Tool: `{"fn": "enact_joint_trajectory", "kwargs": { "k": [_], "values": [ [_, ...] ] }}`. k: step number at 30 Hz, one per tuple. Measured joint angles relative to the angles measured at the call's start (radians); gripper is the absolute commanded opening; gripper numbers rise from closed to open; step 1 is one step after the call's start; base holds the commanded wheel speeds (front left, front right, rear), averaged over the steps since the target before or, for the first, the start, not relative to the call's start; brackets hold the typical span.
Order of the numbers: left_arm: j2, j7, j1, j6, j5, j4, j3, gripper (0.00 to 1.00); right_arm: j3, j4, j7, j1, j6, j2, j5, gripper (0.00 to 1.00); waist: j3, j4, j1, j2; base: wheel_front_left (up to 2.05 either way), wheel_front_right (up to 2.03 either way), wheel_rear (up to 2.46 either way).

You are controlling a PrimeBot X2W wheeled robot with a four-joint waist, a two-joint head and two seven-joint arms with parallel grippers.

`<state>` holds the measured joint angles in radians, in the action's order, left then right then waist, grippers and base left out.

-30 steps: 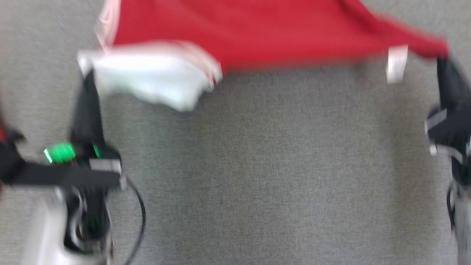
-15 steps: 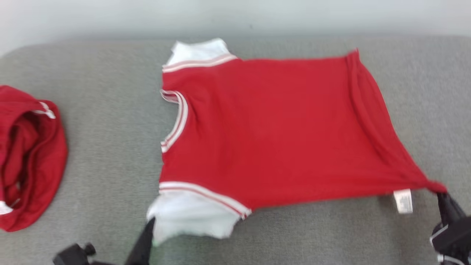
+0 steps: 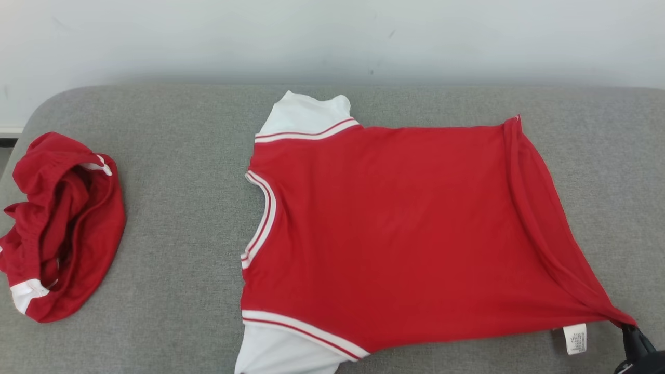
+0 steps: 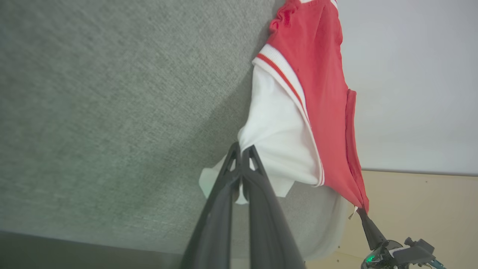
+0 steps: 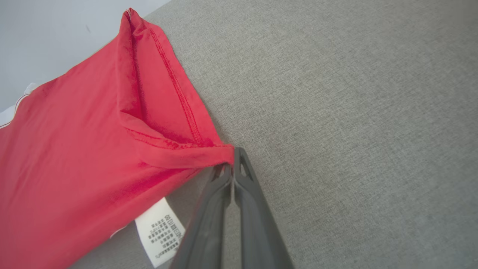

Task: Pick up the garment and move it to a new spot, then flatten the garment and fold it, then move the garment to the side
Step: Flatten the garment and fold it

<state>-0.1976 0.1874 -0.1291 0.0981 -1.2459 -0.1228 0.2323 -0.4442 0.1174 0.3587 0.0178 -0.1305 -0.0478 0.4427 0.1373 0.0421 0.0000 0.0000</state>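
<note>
Head view: red short-sleeved shirt with white sleeves and striped trim [image 3: 395,228] lies spread nearly flat on the grey fabric-covered table [image 3: 176,208], neck toward the robot's left, hem toward its right. Far white sleeve [image 3: 306,114] rests near the pale wall [image 3: 332,36]; near white sleeve [image 3: 275,356] runs off the bottom edge. Near hem corner drawn to a point at the right gripper [image 3: 631,335], low right; white care label [image 3: 575,338] just beside it. Crumpled red garment with white trim [image 3: 62,228] sits well apart at the table's left end. Left wrist view: left gripper [image 4: 242,151] closed, its two dark fingers pinching the edge of the near white sleeve, cloth bunched at the tips; shirt hangs taut from there across to the other gripper at the hem corner. Right wrist view: right gripper fingers pressed together on the gathered red hem corner, folds fanning out from the grip, label lying on the table beside the fingers.
</note>
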Motion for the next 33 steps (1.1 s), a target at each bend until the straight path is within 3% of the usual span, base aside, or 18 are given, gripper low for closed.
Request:
{"fn": "enact_joint_trajectory", "kwargs": {
  "k": [12,23,33],
  "values": [
    [-0.026,0.058,-0.071,0.007,-0.067,0.058,-0.005,0.0,-0.007,0.002,-0.008,0.068,0.0,0.0,0.014,0.0,-0.019,-0.009,0.0,0.0,0.0,0.0,0.0],
    [0.01,-0.02,-0.026,0.026,-0.096,0.146,-0.02,0.0,0.04,-0.022,-0.031,0.085,0.0,-0.001,0.128,0.0,-0.037,-0.021,0.0,0.0,0.0,0.0,0.0],
    [0.05,-0.083,0.114,0.026,-0.024,0.116,0.003,0.0,0.084,-0.048,-0.057,0.021,0.0,-0.002,0.209,0.0,-0.021,-0.037,0.0,0.0001,0.0,0.0,0.0]
  ]
}}
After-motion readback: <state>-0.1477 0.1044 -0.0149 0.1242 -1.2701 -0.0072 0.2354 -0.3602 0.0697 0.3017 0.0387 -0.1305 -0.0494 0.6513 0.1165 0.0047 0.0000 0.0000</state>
